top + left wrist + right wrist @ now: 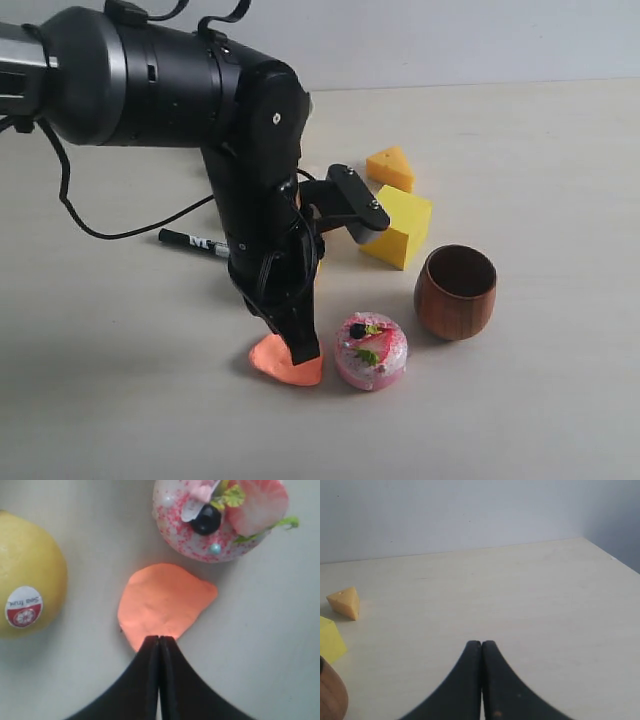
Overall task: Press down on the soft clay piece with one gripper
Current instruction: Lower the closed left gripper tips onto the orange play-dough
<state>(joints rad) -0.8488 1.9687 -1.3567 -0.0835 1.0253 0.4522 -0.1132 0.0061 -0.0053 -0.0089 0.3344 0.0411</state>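
The left gripper (159,639), closed, is above the soft clay piece (165,602)

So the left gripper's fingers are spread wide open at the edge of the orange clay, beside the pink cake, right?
Not quite. The left wrist view shows the fingers of the left gripper shut together, not spread. They are at the edge of the soft clay piece, beside the pink toy cake.
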